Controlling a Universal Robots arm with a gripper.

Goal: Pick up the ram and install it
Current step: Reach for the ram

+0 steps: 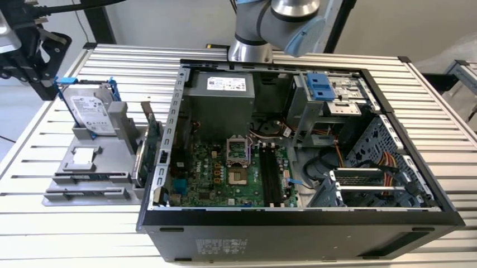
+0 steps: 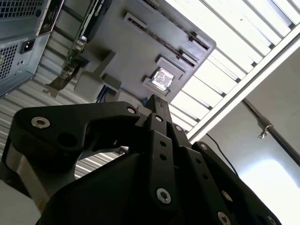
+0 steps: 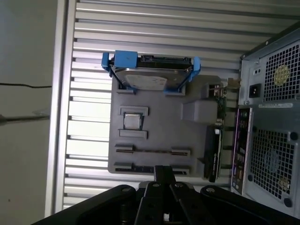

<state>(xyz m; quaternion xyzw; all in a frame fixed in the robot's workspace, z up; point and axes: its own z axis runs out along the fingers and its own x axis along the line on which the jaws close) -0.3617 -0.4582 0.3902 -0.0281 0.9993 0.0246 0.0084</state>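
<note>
1 pincer [image 3: 164, 169]: black, tips pressed together, w/ nothing held; I see it aimed at grey plastic tray [image 3: 154, 126].
ram [image 1: 93, 177]: long narrow green-blue stick, in tray slot.

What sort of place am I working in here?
Probably a robotics lab bench for PC assembly: an open computer tower on a slatted aluminium table, beside a grey parts fixture holding a hard drive.

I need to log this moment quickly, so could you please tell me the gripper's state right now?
Gripper: shut, fingertips together, holding nothing.
</note>
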